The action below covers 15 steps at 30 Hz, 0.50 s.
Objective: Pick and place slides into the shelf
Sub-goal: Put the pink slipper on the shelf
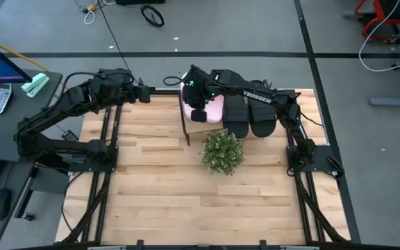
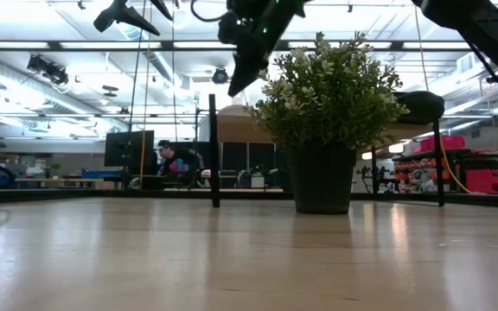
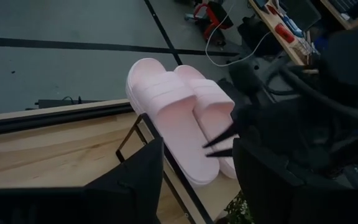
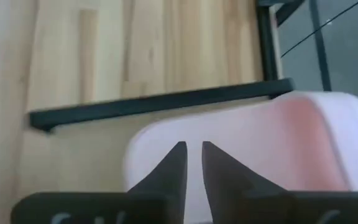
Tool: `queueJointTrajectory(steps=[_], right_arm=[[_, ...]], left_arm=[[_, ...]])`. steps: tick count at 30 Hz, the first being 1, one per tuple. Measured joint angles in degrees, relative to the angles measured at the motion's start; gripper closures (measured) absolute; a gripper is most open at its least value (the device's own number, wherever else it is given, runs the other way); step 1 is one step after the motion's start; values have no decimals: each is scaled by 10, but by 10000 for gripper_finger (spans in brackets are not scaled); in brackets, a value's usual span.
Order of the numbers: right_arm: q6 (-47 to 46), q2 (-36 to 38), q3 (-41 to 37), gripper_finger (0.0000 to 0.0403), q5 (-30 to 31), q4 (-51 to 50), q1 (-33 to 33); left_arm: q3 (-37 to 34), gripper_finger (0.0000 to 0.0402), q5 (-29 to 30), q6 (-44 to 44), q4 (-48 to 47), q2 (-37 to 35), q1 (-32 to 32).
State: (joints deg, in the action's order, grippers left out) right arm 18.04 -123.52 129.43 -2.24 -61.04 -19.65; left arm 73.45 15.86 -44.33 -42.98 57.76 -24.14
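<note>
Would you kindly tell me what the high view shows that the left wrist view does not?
Only the high view shows the black pair of slides on the shelf and the whole left gripper, raised apart from it. Only the left wrist view shows both pale pink slides side by side. Both show the right gripper over the pink pair and the small leafy plant.

Two matte black jointed arms; white "TROSSEN" lettering on right arm, green LEDs, black cables along links.
</note>
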Motion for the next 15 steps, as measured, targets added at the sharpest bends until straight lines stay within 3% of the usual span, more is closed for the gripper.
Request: queueJointTrajectory(steps=[15], right_arm=[[-2, 7, 13, 328, 40, -98, 33]], left_arm=[[-2, 212, 9, 42, -35, -10, 53]])
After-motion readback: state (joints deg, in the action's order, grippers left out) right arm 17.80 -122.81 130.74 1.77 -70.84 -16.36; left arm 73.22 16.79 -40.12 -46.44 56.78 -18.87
